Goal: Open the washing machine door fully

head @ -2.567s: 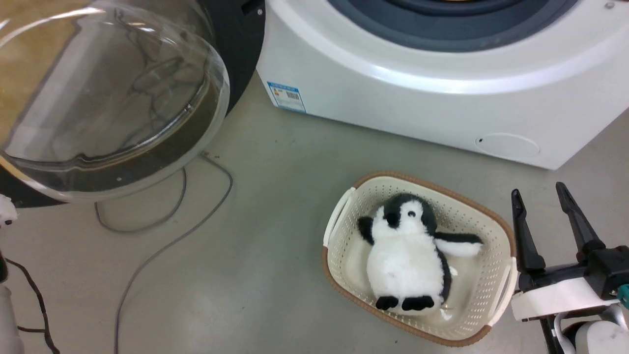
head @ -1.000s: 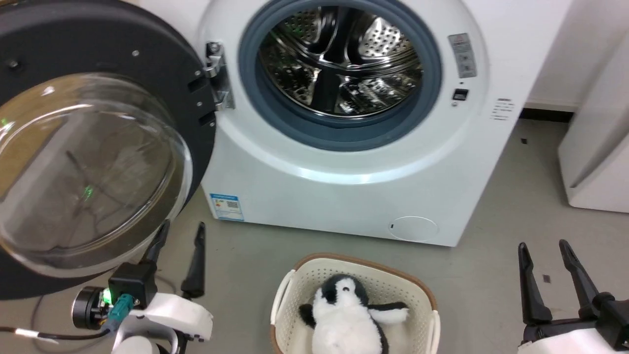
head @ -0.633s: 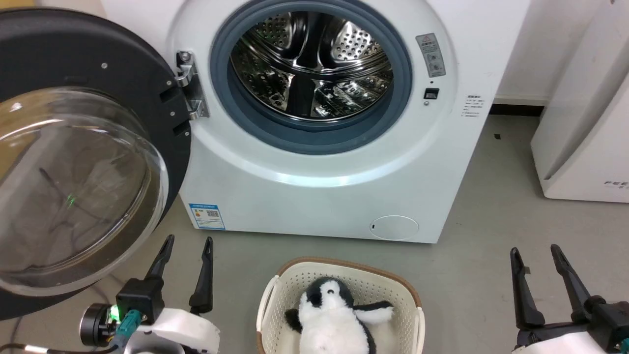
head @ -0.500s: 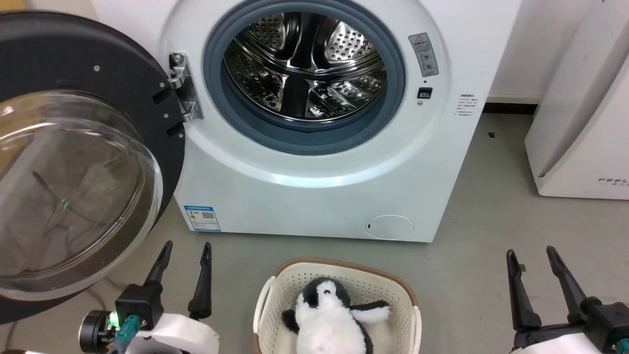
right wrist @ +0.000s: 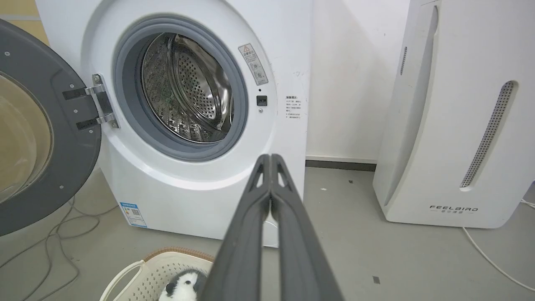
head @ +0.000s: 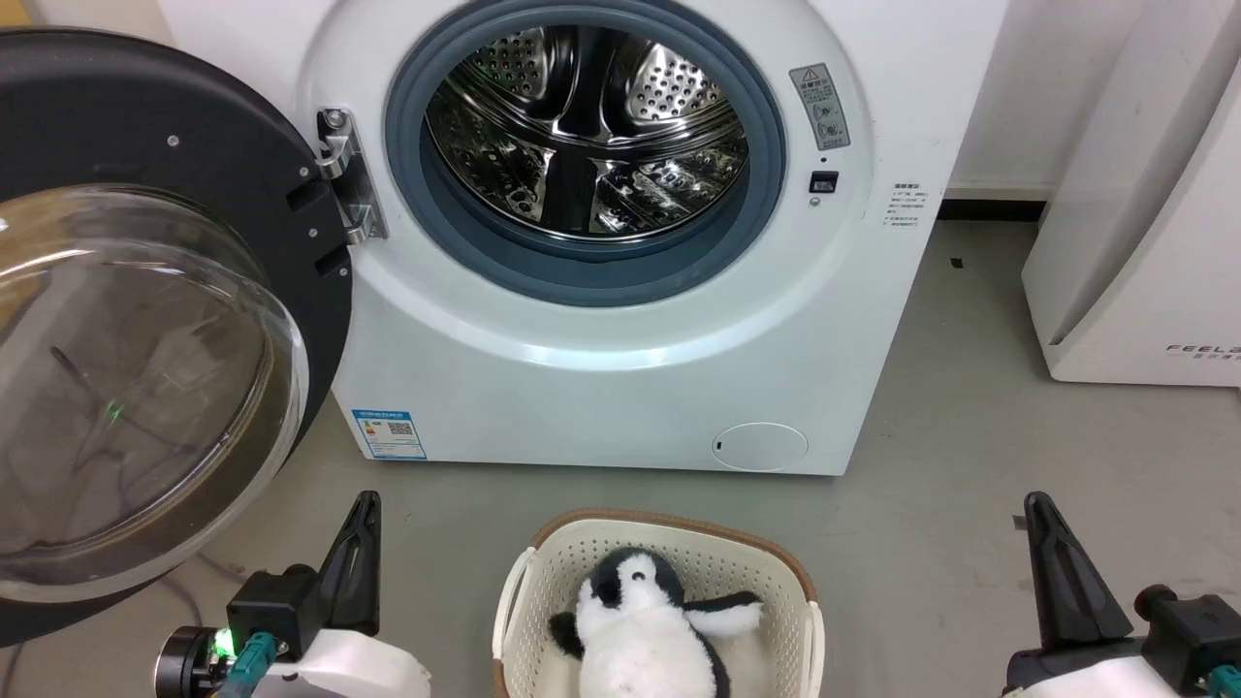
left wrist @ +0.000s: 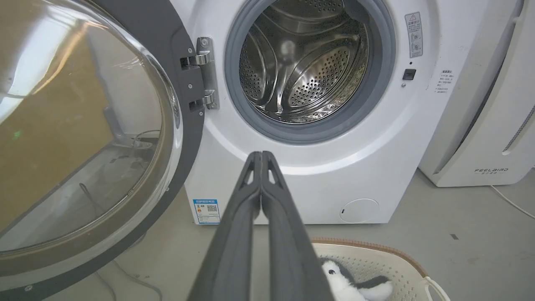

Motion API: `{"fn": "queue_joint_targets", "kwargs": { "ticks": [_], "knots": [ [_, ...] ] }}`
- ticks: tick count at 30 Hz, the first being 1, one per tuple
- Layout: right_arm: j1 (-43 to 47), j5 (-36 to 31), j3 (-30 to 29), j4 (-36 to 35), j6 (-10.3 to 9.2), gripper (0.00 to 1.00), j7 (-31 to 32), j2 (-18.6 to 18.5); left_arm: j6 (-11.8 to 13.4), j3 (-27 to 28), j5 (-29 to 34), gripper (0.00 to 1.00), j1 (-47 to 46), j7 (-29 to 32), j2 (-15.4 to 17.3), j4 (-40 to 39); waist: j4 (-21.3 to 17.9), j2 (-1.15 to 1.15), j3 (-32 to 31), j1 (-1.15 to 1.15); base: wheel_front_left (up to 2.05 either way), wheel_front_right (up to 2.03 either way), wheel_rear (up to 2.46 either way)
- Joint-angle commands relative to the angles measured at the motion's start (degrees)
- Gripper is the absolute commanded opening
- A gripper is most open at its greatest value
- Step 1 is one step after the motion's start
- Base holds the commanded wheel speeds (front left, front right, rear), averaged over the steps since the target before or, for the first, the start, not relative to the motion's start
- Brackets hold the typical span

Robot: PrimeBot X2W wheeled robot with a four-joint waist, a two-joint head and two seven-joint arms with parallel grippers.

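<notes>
Washing machine door (head: 145,330) stands wide, left tool (left wrist: 261,155) and right tool (right wrist: 271,158) each pinched together.

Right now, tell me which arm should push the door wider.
Left, probably. The shut left gripper sits close by the door; the right gripper is beyond the basket, far from it.

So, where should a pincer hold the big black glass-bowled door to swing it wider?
On the round black washing machine door, I would pinch its thin dark rim at the bottom, away from the metal hinge, coming from below. The bulging glass bowl looks too smooth and wide.
</notes>
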Motion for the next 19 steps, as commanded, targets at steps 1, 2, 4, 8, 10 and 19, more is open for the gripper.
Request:
{"fn": "queue_joint_targets", "kwargs": {
  "ticks": [1,2,4,8,10,19],
  "knots": [
    [-0.2,-0.2,0.2,-0.1,0.0,0.0,0.4,0.0,0.2,-0.1,0.2,0.0,0.1,0.4,-0.1,-0.5,0.0,0.0,0.0,0.0,0.0,0.0,0.0],
    [-0.2,-0.2,0.2,-0.2,0.0,0.0,0.5,0.0,0.3,-0.1,0.2,0.0,0.1,0.5,-0.1,-0.6,-0.1,0.0,0.0,0.0,0.0,0.0,0.0],
    [-0.2,-0.3,0.3,-0.2,0.0,0.0,0.7,0.0,0.4,-0.1,0.2,0.0,0.2,0.8,-0.1,-0.8,-0.1,0.0,0.0,0.0,0.0,0.0,0.0],
    [-0.4,-0.4,0.5,-0.3,0.0,0.0,1.2,0.0,0.5,-0.2,0.4,0.0,0.3,1.3,-0.1,-1.3,-0.2,0.0,0.0,0.0,0.0,0.0,0.0],
    [-0.4,-0.5,0.6,-0.4,0.01,0.0,1.4,0.0,0.6,-0.2,0.4,0.0,0.3,1.5,-0.1,-1.5,-0.3,0.0,0.1,0.0,0.0,0.0,0.0],
    [-0.7,-0.8,0.9,-0.6,0.01,0.0,2.5,0.0,1.0,-0.3,0.7,0.0,0.5,2.6,-0.2,-2.5,-0.5,0.0,0.1,0.0,0.0,0.0,0.0]
  ]
}}
